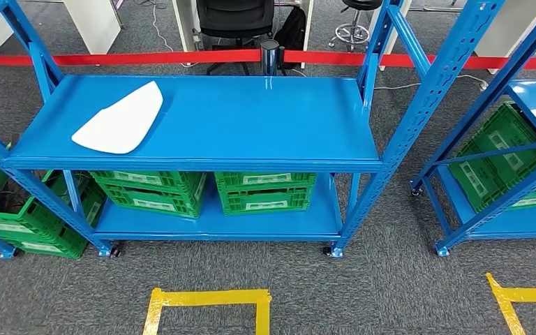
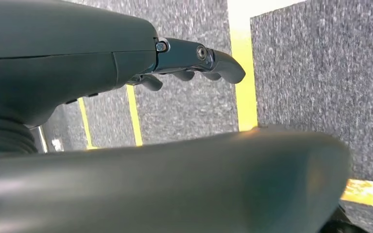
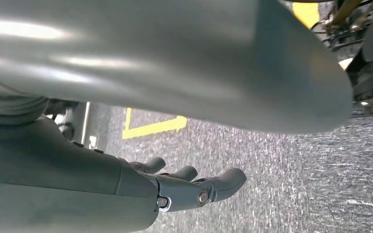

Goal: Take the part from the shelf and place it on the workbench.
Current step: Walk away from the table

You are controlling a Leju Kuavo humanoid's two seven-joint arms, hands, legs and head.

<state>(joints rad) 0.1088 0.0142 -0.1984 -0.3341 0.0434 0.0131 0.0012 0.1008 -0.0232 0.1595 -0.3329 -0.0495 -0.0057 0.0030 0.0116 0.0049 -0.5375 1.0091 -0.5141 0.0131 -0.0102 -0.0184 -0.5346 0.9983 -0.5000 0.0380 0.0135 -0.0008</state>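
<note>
Grey carpet [image 1: 391, 286] covers the floor, marked with yellow tape [image 1: 209, 299] in a square outline just in front of a blue metal shelf [image 1: 251, 132]. On the shelf's upper deck, toward its left end, lies the part [image 1: 122, 120]: a flat white piece, roughly leaf-shaped, resting flat on the blue surface. Its long axis runs diagonally, from a pointed tip near the deck's front left toward a blunter, rounded end pointing to the back and to the right, in the direction of the red barrier tape [image 1: 146, 58] stretched behind the shelf. The part sits apart from the shelf's uprights and nothing touches it.

Below the deck, green crates [image 1: 209, 192] stand side by side on the lower level, and more green crates [image 1: 28, 223] sit at the far left. A second blue shelf [image 1: 502, 167] stands to the right, holding another green crate [image 1: 502, 157]. Behind the barrier, a black office chair [image 1: 236, 21] and a stool [image 1: 354, 28] are visible.

In the left wrist view, the left hand [image 2: 194, 60] hangs over the carpet with its dark fingers loosely extended and slightly curved, holding nothing. In the right wrist view, the right hand [image 3: 194, 187] is likewise released, its fingers apart and empty above the carpet, with a corner of yellow tape on the floor beyond it.
</note>
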